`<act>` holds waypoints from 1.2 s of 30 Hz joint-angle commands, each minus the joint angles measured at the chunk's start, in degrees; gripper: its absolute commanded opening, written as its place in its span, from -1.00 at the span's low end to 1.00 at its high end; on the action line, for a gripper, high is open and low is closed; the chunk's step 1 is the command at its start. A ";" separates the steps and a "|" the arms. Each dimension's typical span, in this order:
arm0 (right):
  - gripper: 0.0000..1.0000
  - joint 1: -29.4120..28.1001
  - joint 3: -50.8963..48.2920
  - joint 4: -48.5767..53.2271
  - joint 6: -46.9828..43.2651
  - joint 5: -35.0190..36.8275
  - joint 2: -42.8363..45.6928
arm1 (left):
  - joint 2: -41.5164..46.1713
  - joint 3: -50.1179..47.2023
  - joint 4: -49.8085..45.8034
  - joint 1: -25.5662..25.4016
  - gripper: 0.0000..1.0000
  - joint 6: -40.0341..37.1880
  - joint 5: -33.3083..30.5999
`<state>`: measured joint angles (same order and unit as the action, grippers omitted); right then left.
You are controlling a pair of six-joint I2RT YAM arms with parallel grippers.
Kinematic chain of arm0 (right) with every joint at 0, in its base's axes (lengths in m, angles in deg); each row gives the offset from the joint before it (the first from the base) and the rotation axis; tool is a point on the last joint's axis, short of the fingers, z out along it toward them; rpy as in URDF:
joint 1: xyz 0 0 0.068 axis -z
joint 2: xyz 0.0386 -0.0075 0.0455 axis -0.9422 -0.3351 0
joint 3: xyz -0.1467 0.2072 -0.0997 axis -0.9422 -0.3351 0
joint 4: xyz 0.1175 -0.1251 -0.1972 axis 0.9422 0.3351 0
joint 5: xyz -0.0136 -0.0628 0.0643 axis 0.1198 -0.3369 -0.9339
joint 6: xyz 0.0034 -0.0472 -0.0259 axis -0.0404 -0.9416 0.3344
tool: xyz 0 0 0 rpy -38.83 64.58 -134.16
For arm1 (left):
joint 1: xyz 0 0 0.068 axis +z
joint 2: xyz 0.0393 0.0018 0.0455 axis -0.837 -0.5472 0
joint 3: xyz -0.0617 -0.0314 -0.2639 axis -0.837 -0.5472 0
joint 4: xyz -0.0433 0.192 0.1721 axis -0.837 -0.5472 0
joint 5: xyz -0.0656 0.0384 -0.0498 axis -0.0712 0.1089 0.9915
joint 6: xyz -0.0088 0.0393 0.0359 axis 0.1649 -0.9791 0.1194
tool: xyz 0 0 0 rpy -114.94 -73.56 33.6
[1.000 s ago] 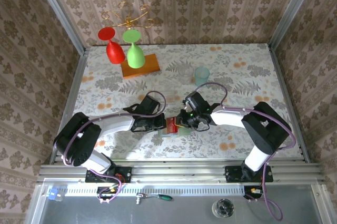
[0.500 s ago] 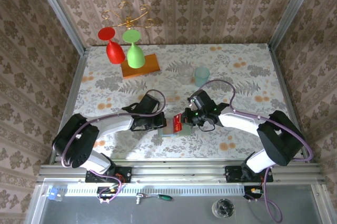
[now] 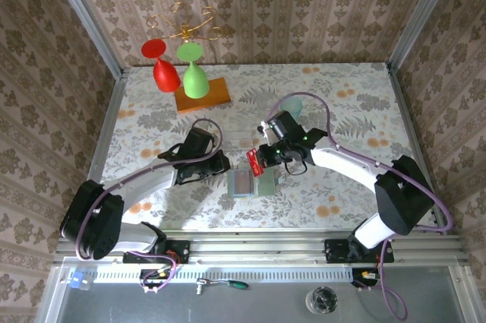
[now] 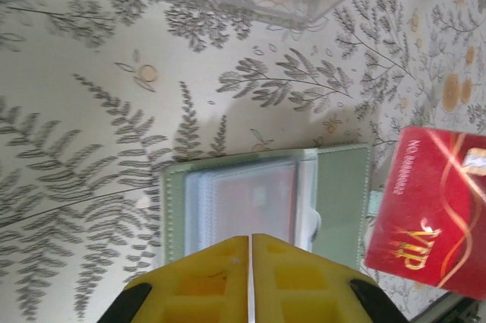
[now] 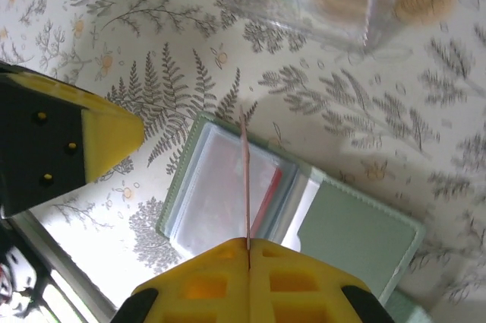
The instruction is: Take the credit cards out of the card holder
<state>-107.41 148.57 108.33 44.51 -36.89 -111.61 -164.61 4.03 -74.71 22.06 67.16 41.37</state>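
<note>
Left jaws are pressed together with nothing between them. We see them low over the floral-patterned counter (image 3: 357, 87), just left of the sage-green bifold card holder (image 3: 241, 185), near its far-left corner. We cannot tell whether they touch the counter.

The card holder lies open and flat on the near middle of the counter, between the two arms. Its pale grey-blue clear pockets (image 4: 199, 209) face up, and a reddish card (image 4: 254, 205) shows through them, tucked inside.

Right jaws pinch a red plastic credit card with gold VIP lettering (image 4: 429, 216), raised above the card holder and tilted. From the right wrist we see this card edge-on, a thin line running out from between the yellow pads (image 5: 194, 281) over the pocket side of the holder.

Farther back and a little to the right, a pale teal translucent cup (image 3: 291, 107) stands upright on the counter, well apart from the holder.
</note>
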 commanded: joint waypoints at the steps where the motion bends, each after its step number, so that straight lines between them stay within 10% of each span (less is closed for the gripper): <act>1: -1.00 0.17 4.06 5.89 -15.97 1.14 -2.98 | 1.06 -1.28 -2.96 1.72 -0.74 -2.12 -0.19; 15: -1.00 -0.23 31.25 22.85 -53.88 3.89 -20.19 | 4.26 -3.86 -4.68 5.47 -0.72 -2.87 0.46; 36: -1.00 1.57 65.05 39.92 -63.85 3.27 -42.58 | 5.56 -4.43 -5.92 6.64 -0.71 -3.21 1.13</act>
<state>-106.19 210.60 143.30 -16.97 -33.31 -151.93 -159.98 0.03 -78.95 28.09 65.43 41.68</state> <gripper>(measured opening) 0.065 0.145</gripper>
